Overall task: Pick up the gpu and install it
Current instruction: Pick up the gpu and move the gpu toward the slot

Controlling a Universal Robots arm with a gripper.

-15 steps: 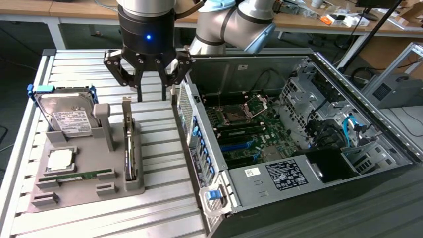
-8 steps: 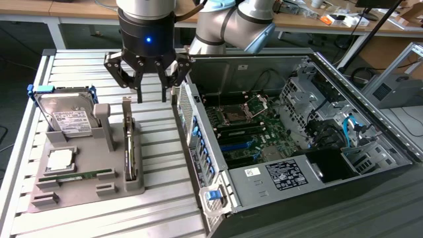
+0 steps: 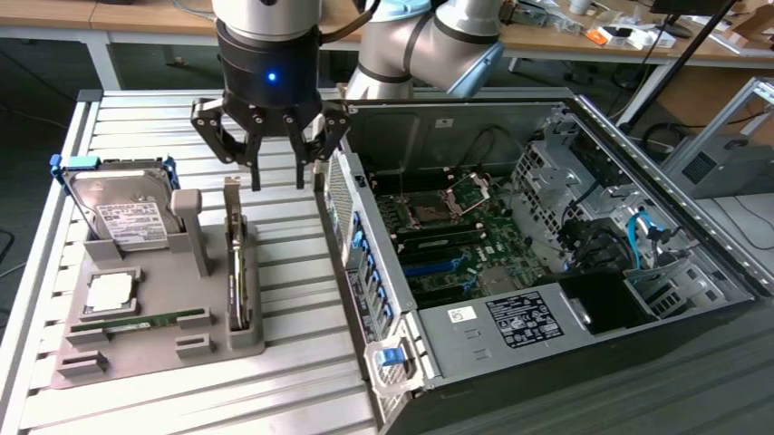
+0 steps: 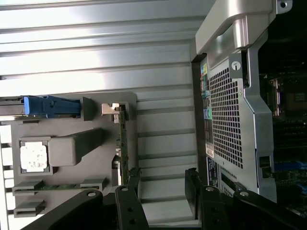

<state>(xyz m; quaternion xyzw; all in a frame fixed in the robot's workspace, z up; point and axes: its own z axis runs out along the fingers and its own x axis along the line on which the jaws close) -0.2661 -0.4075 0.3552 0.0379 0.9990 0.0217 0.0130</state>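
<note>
Hard drive (image 3: pixel 121 216) in grey fixture (image 3: pixel 158 358) — PC case (image 3: pixel 423 136) open.

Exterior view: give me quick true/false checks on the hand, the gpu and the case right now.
1. The hand is open and holds nothing. True.
2. The gpu is seated inside the computer case. False: it stands on edge in the gray holder outside the case.
3. The hard drive stands in the holder, on the exterior view's left of the gpu. True.
4. The case's side is closed. False: it is open, with the motherboard in plain sight.
</note>
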